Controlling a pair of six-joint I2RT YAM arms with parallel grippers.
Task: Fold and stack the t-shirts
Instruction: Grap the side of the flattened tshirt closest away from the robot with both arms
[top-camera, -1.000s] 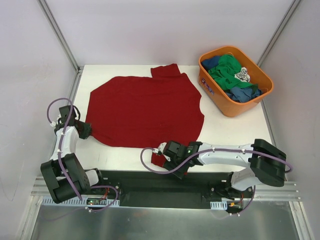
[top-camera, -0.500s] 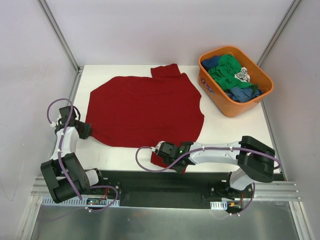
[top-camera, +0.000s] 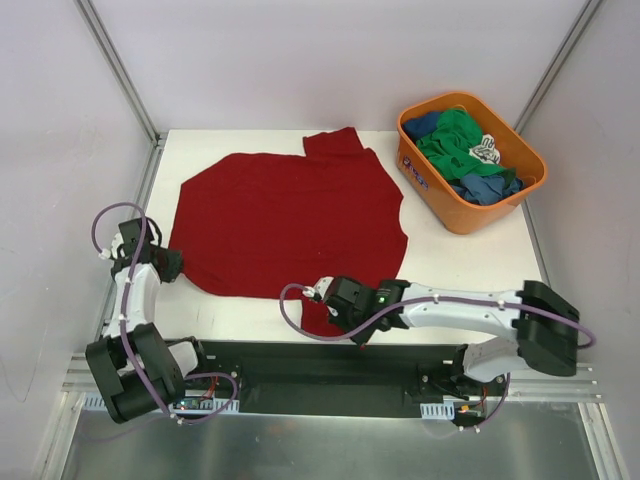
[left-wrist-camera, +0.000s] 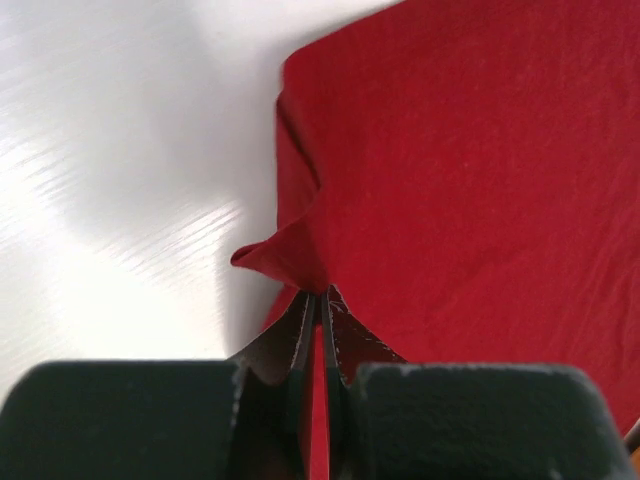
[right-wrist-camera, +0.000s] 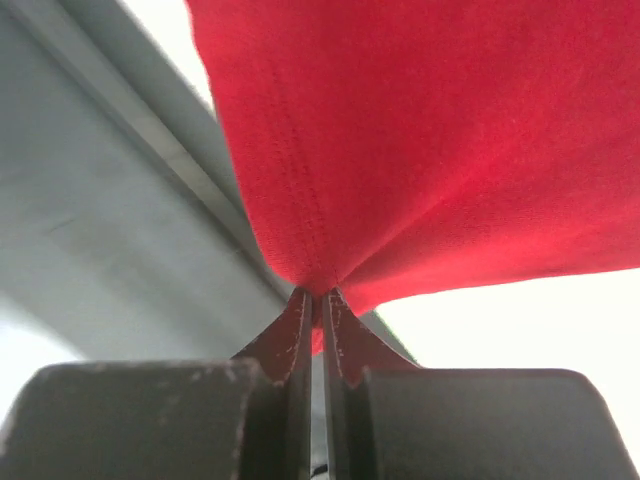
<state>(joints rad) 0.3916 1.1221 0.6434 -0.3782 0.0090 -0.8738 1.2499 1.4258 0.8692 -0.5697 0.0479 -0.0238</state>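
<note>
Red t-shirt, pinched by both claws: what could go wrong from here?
The left claw and right claw each grip only a small pinch of the red t-shirt; a pull may slip it free. The right claw holds the sleeve at the near edge of the table, where cloth might snag.

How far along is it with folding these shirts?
Barely started. Done: the red t-shirt lies spread flat on the table. In hand: the left pincer and right pincer are each shut on an edge of it. To do: no fold yet, and the green t-shirt and blue t-shirt sit crumpled in the orange tub; no stack.
</note>
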